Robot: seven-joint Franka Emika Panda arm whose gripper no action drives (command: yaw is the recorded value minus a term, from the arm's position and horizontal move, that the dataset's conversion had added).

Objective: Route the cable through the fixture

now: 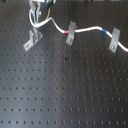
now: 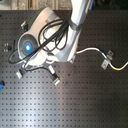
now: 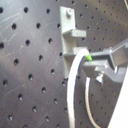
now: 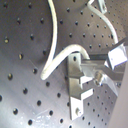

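white cable (image 1: 85, 30), banded red then blue, loops from the end effector (image 1: 36, 15) clamped on it above the grey 2-pronged fixture (image 1: 33, 39).

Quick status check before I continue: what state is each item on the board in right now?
cable: held at one end, draped across the two single clips
pincer: shut on the cable, right by the fixture
fixture: upright on the board, cable not yet in its slot
two single clips: upright, cable passing over them

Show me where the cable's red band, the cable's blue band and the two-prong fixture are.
red band (image 1: 67, 31), first exterior view, middle of band.
blue band (image 1: 104, 31), first exterior view, middle of band.
fixture (image 1: 35, 36), first exterior view, on its upright prongs.
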